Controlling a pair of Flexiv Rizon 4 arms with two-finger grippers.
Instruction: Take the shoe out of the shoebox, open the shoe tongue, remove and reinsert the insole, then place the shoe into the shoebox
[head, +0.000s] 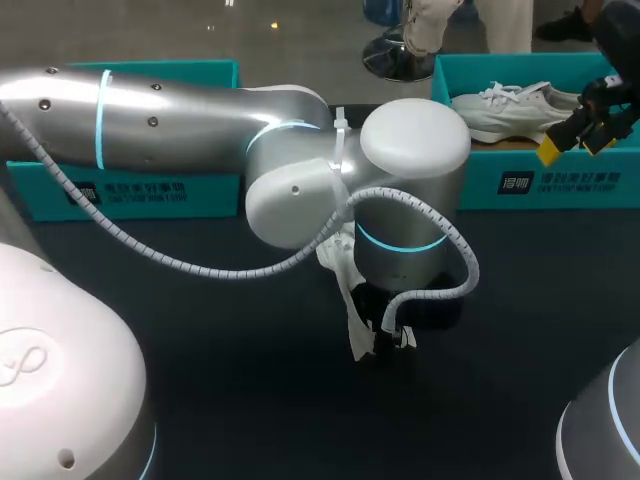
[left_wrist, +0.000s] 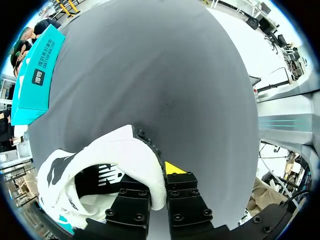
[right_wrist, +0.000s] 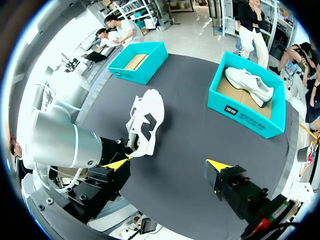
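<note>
Before me two white shoes, loose shoe (right_wrist: 147, 122), boxed shoe (right_wrist: 248, 85); two teal shoeboxes, empty shoebox (right_wrist: 156, 67), filled shoebox (right_wrist: 245, 117).

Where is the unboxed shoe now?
In the right wrist view the shoe is in front of the empty teal shoebox, heel pinched in the left hand.

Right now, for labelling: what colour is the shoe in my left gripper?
White shoe, black markings; right wrist view.

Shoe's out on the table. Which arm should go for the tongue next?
Right, most likely. The left gripper is shut on the heel of the shoe, steadying it on the table. The right gripper is open and empty, with the shoe ahead of it.
</note>
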